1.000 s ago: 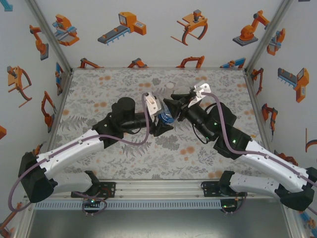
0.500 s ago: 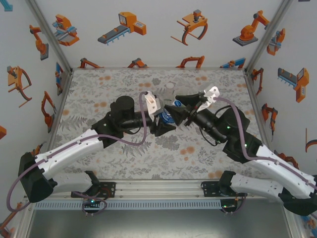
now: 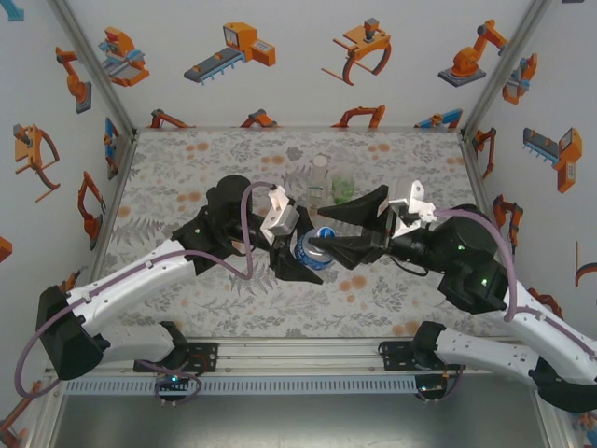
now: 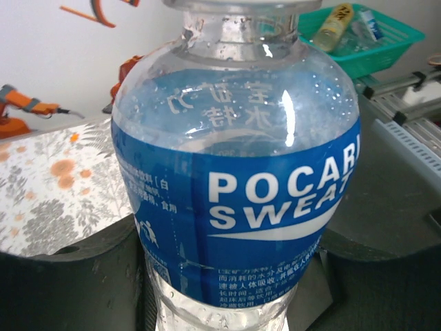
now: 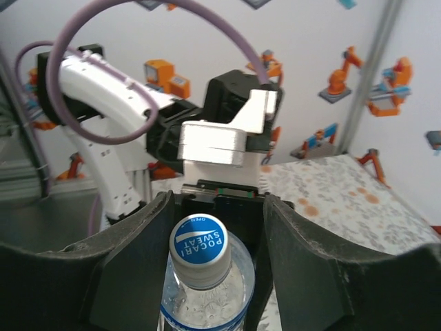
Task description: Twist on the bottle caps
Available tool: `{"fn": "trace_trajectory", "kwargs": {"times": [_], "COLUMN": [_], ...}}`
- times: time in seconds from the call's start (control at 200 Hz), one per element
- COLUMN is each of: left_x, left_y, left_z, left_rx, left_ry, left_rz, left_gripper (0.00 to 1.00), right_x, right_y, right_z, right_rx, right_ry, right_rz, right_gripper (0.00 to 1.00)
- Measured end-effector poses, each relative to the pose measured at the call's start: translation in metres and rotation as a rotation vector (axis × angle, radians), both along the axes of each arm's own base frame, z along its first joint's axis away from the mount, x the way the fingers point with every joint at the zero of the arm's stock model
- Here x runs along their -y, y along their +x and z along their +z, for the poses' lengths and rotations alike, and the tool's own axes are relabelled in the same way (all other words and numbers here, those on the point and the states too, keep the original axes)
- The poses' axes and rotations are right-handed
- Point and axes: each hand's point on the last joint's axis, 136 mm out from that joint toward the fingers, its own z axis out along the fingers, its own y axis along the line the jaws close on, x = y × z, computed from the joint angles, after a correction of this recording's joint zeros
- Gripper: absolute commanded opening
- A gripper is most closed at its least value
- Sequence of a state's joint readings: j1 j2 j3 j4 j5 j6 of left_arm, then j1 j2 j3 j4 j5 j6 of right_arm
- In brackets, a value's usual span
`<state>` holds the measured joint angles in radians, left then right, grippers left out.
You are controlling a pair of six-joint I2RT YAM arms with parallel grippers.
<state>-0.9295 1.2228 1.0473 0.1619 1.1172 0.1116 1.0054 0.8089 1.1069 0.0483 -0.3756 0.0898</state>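
Item, blue-label bottle (image 4: 238, 179): clear plastic, cap end up, set between the jaws of the left gripper (image 3: 298, 250), which is closed against the lower body of the bottle and grips it from both sides; the printed label faces that gripper's wrist. Right gripper (image 5: 217, 200): set opposite the left at neck height, jaws parted wider than the neck, its fingers (image 5: 131, 269) standing one on each side of the bottle top with a clear gap on one side only, holding nothing and touching nothing. Further stock: one clear bottle (image 3: 320, 182) and one green-tinted bottle (image 3: 343, 187), upright side by side on the table (image 3: 187, 168), beyond both grippers and apart from them. Bottle cap (image 5: 199, 247): round, blue-and-white printed top over a pale skirt, seated on the held bottle's neck, off-centre between the right gripper's fingers, with the left gripper's white connector block (image 5: 220, 141) behind it
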Motion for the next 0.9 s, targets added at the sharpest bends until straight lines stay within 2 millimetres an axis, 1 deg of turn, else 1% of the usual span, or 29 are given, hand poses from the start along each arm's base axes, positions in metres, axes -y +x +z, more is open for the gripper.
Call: {"fn": "trace_trajectory", "kwargs": {"times": [0.14, 0.185, 0.33, 0.436, 0.491, 0.596, 0.641, 0.776, 0.901], "left_x": [-0.004, -0.004, -0.004, -0.004, -0.004, -0.004, -0.004, -0.004, -0.004], "left_y": [-0.007, -0.008, -0.01, -0.009, -0.009, -0.009, -0.009, -0.009, -0.009], "left_z": [0.002, 0.002, 0.001, 0.0, 0.0, 0.0, 0.0, 0.0, -0.001], "left_rx": [-0.003, -0.003, -0.016, -0.016, -0.016, -0.015, -0.013, -0.004, -0.001], "left_ry": [-0.004, -0.005, 0.004, 0.004, 0.006, 0.006, 0.005, 0.001, -0.001], "left_rz": [-0.049, -0.057, -0.073, -0.072, -0.072, -0.071, -0.071, -0.073, -0.072], "left_gripper": [0.0, 0.0, 0.0, 0.0, 0.0, 0.0, 0.0, 0.0, 0.0], "right_x": [-0.01, -0.013, -0.014, -0.014, -0.014, -0.014, -0.014, -0.012, -0.009], "right_y": [-0.009, -0.011, -0.015, -0.015, -0.015, -0.015, -0.015, -0.016, -0.017], "right_z": [-0.007, -0.009, -0.011, -0.011, -0.011, -0.011, -0.01, -0.002, 0.004], "right_rx": [-0.01, -0.012, -0.008, -0.008, -0.008, -0.01, -0.016, -0.015, -0.013], "right_ry": [-0.029, -0.036, -0.042, -0.043, -0.043, -0.042, -0.039, -0.005, 0.019], "right_rz": [0.086, 0.105, 0.128, 0.129, 0.129, 0.128, 0.129, 0.132, 0.137], "right_gripper": [0.43, 0.39, 0.27, 0.22, 0.24, 0.41, 0.44, 0.45, 0.42]}}
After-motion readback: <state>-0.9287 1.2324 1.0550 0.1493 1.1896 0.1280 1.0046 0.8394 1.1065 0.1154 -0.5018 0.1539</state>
